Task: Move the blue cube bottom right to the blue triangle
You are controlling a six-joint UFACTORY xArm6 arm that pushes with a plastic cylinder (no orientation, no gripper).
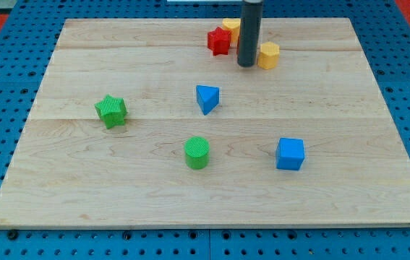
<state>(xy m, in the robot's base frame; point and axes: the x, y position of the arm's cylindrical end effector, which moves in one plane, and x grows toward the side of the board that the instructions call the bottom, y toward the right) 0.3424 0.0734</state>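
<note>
The blue cube (290,154) sits on the wooden board at the view's lower right. The blue triangle (207,98) lies near the board's middle, up and to the left of the cube. My tip (246,64) rests near the view's top, between a red block (219,41) and a yellow block (268,55), almost touching the yellow one. The tip is well above the blue cube and up and to the right of the blue triangle, touching neither.
A second yellow block (231,27) sits behind the red one, partly hidden by the rod. A green star (110,110) lies at the view's left. A green cylinder (197,152) stands below the blue triangle. The wooden board (82,188) lies on a blue pegboard.
</note>
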